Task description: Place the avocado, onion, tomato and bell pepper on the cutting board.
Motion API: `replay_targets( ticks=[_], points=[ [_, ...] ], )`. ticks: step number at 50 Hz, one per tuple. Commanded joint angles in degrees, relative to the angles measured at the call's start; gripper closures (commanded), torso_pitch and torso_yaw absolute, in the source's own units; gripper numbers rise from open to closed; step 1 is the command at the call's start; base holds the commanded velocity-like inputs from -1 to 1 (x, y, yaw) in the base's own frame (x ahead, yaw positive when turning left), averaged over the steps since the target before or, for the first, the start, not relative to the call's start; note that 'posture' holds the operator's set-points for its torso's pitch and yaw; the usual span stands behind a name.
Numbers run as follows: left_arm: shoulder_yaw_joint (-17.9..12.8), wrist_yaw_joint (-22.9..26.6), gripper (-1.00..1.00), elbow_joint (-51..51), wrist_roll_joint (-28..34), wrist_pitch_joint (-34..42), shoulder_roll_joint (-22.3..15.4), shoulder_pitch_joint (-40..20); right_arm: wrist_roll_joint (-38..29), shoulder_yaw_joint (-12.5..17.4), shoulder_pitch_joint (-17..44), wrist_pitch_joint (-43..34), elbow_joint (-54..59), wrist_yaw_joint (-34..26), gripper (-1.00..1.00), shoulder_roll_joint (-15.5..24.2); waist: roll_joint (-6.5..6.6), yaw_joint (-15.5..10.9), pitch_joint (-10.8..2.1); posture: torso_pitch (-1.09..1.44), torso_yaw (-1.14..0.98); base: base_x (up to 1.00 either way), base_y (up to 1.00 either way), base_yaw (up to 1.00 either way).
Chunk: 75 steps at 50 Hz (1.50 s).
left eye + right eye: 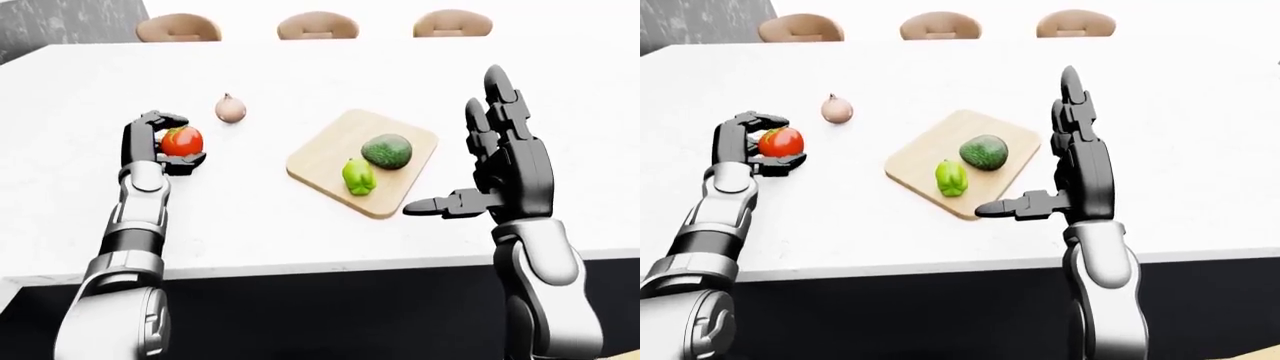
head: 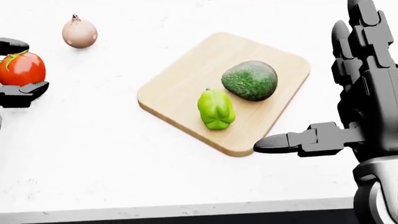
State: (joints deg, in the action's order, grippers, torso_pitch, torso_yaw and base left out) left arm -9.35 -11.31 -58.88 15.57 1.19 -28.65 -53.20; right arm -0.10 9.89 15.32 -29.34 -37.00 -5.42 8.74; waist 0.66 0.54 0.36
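Note:
A red tomato (image 2: 22,69) sits at the left of the white table, and my left hand (image 1: 183,139) closes round it, fingers over its top and thumb under it. A pale onion (image 2: 79,32) lies alone above and to the right of the tomato. The wooden cutting board (image 2: 186,79) lies in the middle and carries the dark green avocado (image 2: 249,80) and the green bell pepper (image 2: 216,109). My right hand (image 1: 465,154) is open and empty, fingers upright and thumb pointing left, just right of the board's lower corner.
Three tan chair backs (image 1: 318,25) line the table's far edge at the top of the eye views. The table's near edge (image 2: 186,210) runs along the bottom of the head view. A dark wall (image 1: 60,19) shows at the top left.

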Motion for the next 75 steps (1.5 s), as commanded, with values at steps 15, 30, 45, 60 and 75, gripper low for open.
replay_targets(
  ticks=[15,30,45,60,75],
  points=[
    [-0.3,4.8,0.54,14.6,3.6,7.3,-1.7,-3.5,0.3,0.7,0.7,1.7,-2.2,0.2,-1.0,0.3,0.07,0.2,-1.04,0.0,0.0,0.0,0.0,0.0],
    [2.2,10.9,0.65,8.0,7.4,7.4,-0.6,-21.5,1.6,1.4,1.9,-0.6,-4.2,0.6,-1.0,1.0,-0.35,0.1,-0.53,0.0,0.0,0.0,0.0,0.0],
    [4.8,11.8,0.69,-9.9,9.8,-1.9,7.7,-34.6,1.7,1.2,1.7,-3.2,-7.8,1.1,-1.0,1.2,-1.25,0.0,-0.23,0.0,0.0,0.0,0.0,0.0],
    [4.0,14.9,0.68,-15.0,6.4,-2.8,17.7,-37.9,2.1,2.1,1.1,-4.2,-9.5,0.7,-1.0,1.2,-2.08,-0.2,-0.27,0.0,0.0,0.0,0.0,0.0],
    [3.4,17.4,0.66,-16.2,3.8,-2.3,20.8,-37.8,2.0,2.4,-0.7,-3.1,-9.7,0.6,-1.0,0.9,-2.53,-0.3,-0.32,0.0,0.0,0.0,0.0,0.0]
  ],
)
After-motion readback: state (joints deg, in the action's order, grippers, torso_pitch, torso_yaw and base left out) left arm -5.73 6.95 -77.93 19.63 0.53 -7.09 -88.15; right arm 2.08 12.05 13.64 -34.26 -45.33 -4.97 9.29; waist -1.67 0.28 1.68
